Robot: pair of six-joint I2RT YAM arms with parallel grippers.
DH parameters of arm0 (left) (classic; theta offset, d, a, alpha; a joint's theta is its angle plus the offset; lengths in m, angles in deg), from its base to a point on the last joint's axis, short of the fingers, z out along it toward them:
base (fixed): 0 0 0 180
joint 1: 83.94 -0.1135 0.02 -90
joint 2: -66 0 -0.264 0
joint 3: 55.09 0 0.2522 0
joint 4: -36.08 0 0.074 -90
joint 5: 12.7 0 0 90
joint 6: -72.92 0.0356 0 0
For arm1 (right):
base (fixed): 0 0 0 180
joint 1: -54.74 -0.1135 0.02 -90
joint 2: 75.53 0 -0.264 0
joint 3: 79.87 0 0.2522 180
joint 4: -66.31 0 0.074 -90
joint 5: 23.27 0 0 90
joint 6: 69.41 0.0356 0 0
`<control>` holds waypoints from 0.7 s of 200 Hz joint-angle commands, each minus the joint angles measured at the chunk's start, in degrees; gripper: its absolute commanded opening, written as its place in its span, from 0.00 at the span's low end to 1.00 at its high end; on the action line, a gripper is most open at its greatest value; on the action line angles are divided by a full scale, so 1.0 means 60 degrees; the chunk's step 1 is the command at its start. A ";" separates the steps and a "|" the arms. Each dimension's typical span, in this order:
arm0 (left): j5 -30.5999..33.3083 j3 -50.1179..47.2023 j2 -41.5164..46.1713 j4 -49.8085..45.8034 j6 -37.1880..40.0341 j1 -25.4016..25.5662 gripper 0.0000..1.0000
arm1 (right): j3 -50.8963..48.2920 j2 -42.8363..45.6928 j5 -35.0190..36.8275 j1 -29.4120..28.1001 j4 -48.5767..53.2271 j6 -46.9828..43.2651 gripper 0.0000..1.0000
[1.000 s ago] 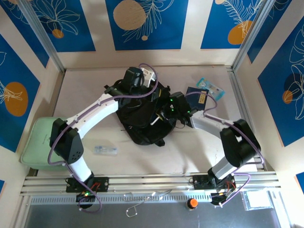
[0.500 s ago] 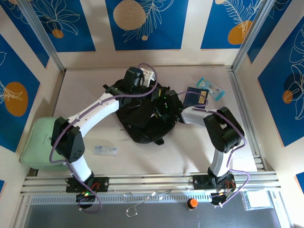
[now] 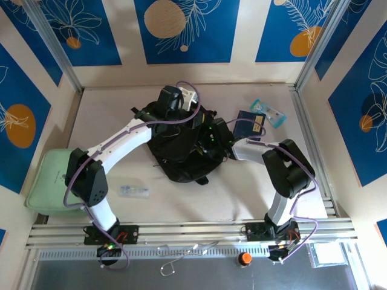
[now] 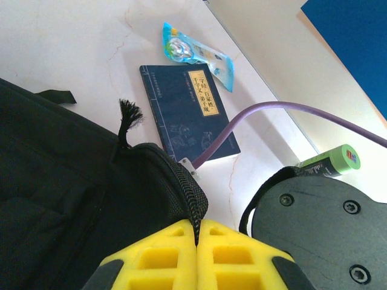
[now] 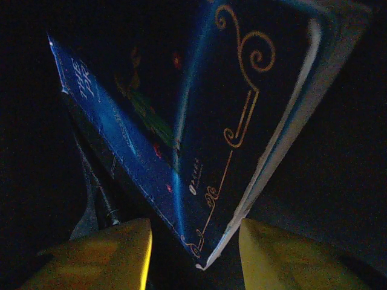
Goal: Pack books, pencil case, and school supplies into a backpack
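Inside backpack (image 3: 178, 166), book (image 5: 211, 121) between parted right jaws.

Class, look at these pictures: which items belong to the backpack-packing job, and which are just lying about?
Job in hand:
black backpack
navy book on the table
blue book inside the bag
mint green case
blue packet and clear pack, probably

Lying about:
orange knob
loose wire on the front rail
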 commanded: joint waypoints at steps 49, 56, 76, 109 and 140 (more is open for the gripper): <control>-0.0248 -0.0044 0.0135 0.0641 -0.0072 -0.0192 0.00 | 0.0791 -0.1396 -0.1182 -0.0230 -0.1373 0.0091 0.21; -0.0189 -0.0047 0.0135 0.0600 -0.0087 -0.0222 0.00 | 0.0795 -0.1407 -0.1275 -0.0268 -0.1562 0.0078 0.21; -0.0066 -0.0137 0.0173 0.0525 -0.0105 -0.0352 0.00 | 0.0496 -0.1032 -0.1211 -0.0277 -0.1757 -0.0050 0.21; -0.0046 -0.0337 0.0071 0.0579 -0.0204 -0.0450 0.00 | -0.0420 0.0455 -0.1170 -0.0088 -0.1406 -0.0307 0.34; -0.0028 -0.0494 -0.0036 0.0481 -0.0190 -0.0461 0.00 | -0.1490 0.2488 -0.0316 -0.0071 -0.0043 -0.0984 0.43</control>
